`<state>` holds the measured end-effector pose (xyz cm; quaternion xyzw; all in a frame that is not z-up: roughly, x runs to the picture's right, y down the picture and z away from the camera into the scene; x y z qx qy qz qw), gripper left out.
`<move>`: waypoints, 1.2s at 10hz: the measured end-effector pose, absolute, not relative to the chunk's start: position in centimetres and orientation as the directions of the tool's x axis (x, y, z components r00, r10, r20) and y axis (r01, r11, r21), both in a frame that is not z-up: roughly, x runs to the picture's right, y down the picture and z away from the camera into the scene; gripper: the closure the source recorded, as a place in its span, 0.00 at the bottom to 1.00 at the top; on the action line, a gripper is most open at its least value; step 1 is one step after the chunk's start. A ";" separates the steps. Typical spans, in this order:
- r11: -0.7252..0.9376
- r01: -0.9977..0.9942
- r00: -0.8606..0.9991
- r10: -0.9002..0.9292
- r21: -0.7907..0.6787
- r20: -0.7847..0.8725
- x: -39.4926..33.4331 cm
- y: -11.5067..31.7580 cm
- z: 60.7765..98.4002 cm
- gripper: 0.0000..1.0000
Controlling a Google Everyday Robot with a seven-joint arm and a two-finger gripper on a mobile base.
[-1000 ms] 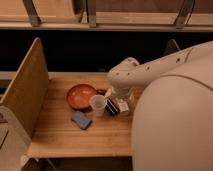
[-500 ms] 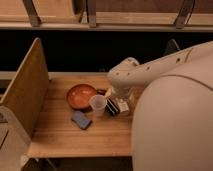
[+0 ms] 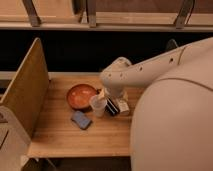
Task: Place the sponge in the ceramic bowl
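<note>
On table (image 3: 65, 141), one sponge (image 3: 81, 120), one ceramic bowl (image 3: 81, 96), gripper (image 3: 111, 103) by cup (image 3: 98, 106) (grip unclear).

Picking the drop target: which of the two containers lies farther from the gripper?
The orange-brown ceramic bowl, left of the white cup; the gripper hangs right beside the cup.

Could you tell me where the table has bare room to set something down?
Bare wood runs along the front of the table, before the sponge, and on the left between the side panel and the bowl. It is crowded at centre right: bowl, cup, striped box and the gripper beside them sit close together.
</note>
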<state>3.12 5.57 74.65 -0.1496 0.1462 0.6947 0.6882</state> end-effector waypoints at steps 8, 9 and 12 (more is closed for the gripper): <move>0.265 -0.953 0.304 0.850 -0.149 -0.431 -1.7 9.9 71.5 0.20; 0.266 -0.952 0.305 0.849 -0.150 -0.430 -1.7 9.9 71.5 0.20; 0.366 -0.911 0.413 0.811 -0.190 -0.415 -3.8 9.8 71.5 0.20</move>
